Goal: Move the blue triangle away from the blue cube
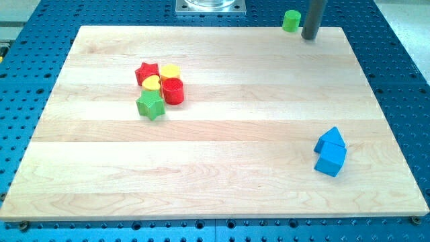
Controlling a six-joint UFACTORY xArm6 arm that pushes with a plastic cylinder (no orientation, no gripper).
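The blue triangle (331, 138) lies at the view's lower right on the wooden board (222, 168), touching the blue cube (330, 160) just below it. My tip (309, 37) is at the board's top edge on the view's right, far above both blue blocks. It stands just right of a green cylinder (291, 20).
A cluster sits at the view's upper left: a red star (146, 72), a yellow hexagon (170, 72), a yellow heart-like block (152, 83), a red cylinder (173, 90) and a green star (151, 105). A blue perforated table (403, 60) surrounds the board.
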